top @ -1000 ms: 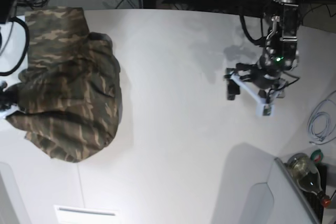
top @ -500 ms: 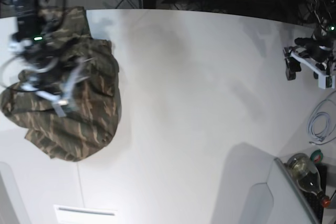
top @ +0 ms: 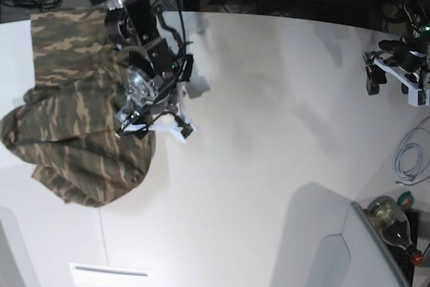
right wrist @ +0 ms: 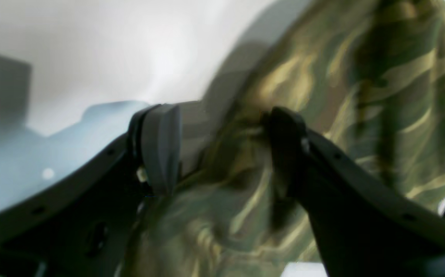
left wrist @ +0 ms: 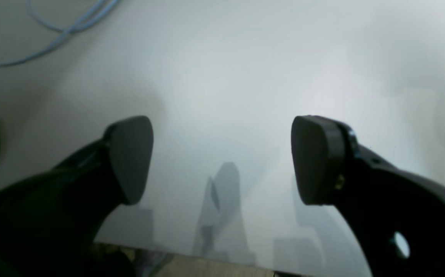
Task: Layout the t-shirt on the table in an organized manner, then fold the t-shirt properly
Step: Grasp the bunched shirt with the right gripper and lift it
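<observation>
The camouflage t-shirt (top: pixel 74 139) lies crumpled in a heap at the left side of the white table (top: pixel 269 132). My right gripper (top: pixel 153 130) hangs over the heap's right edge. In the right wrist view this gripper (right wrist: pixel 222 150) is open. Folds of the t-shirt (right wrist: pixel 360 96) lie under it and reach in beside the right finger, while bare table (right wrist: pixel 91 57) shows past the left one. My left gripper (top: pixel 392 90) is far off at the table's right edge. In the left wrist view it (left wrist: pixel 222 157) is open over bare table (left wrist: pixel 226 77) with nothing between its fingers.
A pale blue cable (top: pixel 410 159) lies near the right edge and shows as a loop (left wrist: pixel 53 38) in the left wrist view. A glass bottle (top: pixel 390 223) and a grey box (top: pixel 322 253) stand at the lower right. Dark cables run behind the table's far edge.
The right arm has swung from the table's left edge across the shirt to its right side, and its jaws have opened. The left arm moved out to the right edge, still open.
</observation>
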`<state>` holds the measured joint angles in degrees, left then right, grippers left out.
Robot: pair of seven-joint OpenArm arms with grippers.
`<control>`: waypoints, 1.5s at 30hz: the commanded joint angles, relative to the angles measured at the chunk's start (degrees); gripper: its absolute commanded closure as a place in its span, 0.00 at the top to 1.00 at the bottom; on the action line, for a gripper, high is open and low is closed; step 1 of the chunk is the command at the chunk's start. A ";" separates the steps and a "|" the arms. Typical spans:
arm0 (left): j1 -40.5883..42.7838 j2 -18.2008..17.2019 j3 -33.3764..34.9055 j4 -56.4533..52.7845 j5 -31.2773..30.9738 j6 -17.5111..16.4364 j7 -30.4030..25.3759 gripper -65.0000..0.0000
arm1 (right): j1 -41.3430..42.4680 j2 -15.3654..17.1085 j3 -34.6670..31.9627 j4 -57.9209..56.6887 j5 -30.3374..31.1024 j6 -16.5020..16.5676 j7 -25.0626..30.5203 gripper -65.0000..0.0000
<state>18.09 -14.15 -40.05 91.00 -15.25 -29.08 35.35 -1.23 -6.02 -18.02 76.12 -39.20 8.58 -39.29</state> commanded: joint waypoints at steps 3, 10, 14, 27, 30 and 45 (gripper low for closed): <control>-0.11 -0.92 -0.43 0.91 -0.54 -0.15 -1.11 0.82 | 4.18 -0.62 3.12 -3.72 3.38 -0.53 0.74 0.53; 0.59 -0.92 -0.34 0.73 -0.54 -0.15 -1.20 0.82 | 7.96 0.53 6.90 -8.38 3.99 -0.53 2.32 0.22; 0.24 -0.92 -0.25 -0.41 -0.54 -0.15 -1.20 0.82 | 9.81 -0.70 6.46 -9.61 4.08 -0.18 3.55 0.05; -0.02 -1.45 -0.34 -0.50 -0.18 -0.15 -1.20 0.82 | 9.81 2.20 10.07 27.93 30.54 15.82 -15.53 0.01; -0.72 -1.28 -0.08 -0.67 -0.18 -0.15 -1.20 0.82 | 10.07 5.19 17.54 26.26 34.59 15.99 -16.05 0.01; -2.92 -1.10 10.03 -0.41 -0.18 0.11 -1.11 0.82 | 6.11 6.86 20.00 19.49 35.64 15.90 -12.27 0.43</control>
<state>15.35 -14.39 -29.58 89.56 -15.00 -28.95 35.33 3.73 0.75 1.87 94.70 -4.34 24.40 -52.84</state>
